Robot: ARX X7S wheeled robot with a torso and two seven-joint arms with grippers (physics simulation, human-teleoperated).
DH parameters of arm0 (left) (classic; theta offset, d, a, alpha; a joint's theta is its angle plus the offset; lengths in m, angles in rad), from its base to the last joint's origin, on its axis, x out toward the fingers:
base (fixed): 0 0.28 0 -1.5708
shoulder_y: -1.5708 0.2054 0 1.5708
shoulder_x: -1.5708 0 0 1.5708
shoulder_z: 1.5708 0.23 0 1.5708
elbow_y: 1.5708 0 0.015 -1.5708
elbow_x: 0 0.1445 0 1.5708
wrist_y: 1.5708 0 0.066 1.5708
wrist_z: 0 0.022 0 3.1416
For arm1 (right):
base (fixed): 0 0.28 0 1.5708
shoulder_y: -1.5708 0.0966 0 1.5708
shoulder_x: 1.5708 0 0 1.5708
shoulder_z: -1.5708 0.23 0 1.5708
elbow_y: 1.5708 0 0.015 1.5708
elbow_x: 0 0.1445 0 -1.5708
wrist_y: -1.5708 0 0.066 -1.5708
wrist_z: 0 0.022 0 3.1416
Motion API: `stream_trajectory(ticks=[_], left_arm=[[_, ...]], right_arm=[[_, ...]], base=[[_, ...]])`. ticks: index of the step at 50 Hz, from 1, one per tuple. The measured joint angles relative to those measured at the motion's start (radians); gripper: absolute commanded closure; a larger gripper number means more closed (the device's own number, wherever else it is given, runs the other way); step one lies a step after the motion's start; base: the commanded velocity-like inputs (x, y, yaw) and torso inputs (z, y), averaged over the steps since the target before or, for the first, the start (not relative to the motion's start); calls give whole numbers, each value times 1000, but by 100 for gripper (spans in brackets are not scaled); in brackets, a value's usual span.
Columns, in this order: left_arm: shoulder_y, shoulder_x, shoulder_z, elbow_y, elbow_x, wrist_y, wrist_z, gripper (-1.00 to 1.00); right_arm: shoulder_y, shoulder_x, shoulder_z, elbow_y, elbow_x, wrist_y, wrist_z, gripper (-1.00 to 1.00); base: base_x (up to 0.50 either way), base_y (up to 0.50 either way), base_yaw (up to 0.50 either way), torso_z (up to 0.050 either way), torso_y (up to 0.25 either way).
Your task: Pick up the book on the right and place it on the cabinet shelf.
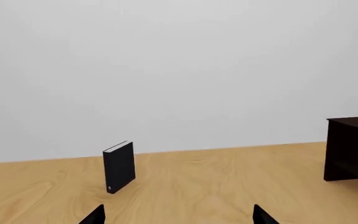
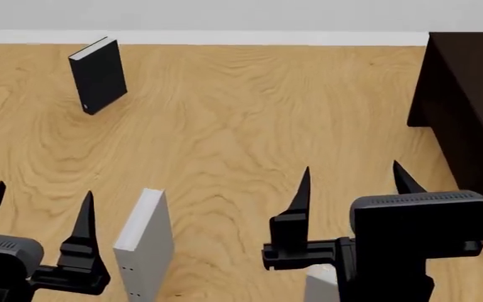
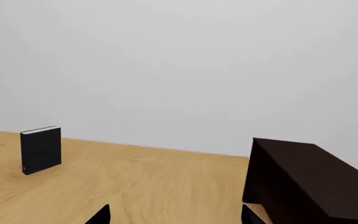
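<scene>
Both my arms hover over the wood surface [image 2: 224, 126], left jaws [image 2: 36, 204] and right jaws [image 2: 355, 179] spread, empty. Book [image 2: 319, 283] sits under my right arm, mostly hidden. Cabinet [image 2: 468, 94] stands at far right; shelf not discernible.

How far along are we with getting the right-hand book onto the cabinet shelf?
Nothing is done yet. The book stands on the wooden surface, mostly hidden under the right gripper, which hangs open above it without touching. The left gripper is open and empty beside the thinner grey book. Grasping, lifting and carrying to the cabinet all remain.
</scene>
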Motion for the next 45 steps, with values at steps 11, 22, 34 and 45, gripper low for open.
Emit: stream_trajectory(ticks=[11,22,34,45], left_arm=[[1,-6,1,2,-8,3,-7,-100],[1,-11,6,3,-13,5,-14,-100],[-1,-15,13,-1,-18,9,-21,-100],[-1,-21,16,2,-20,11,-30,-100]], right_arm=[[0,4,-4,-3,5,-1,6,-100],[0,9,-9,2,10,-7,10,-100],[-2,14,-8,7,14,-14,14,-100],[-3,16,-9,10,23,-18,17,-100]], base=[[408,-169,0,0,0],[406,-170,0,0,1],[377,-115,0,0,2],[23,0,0,0,0]])
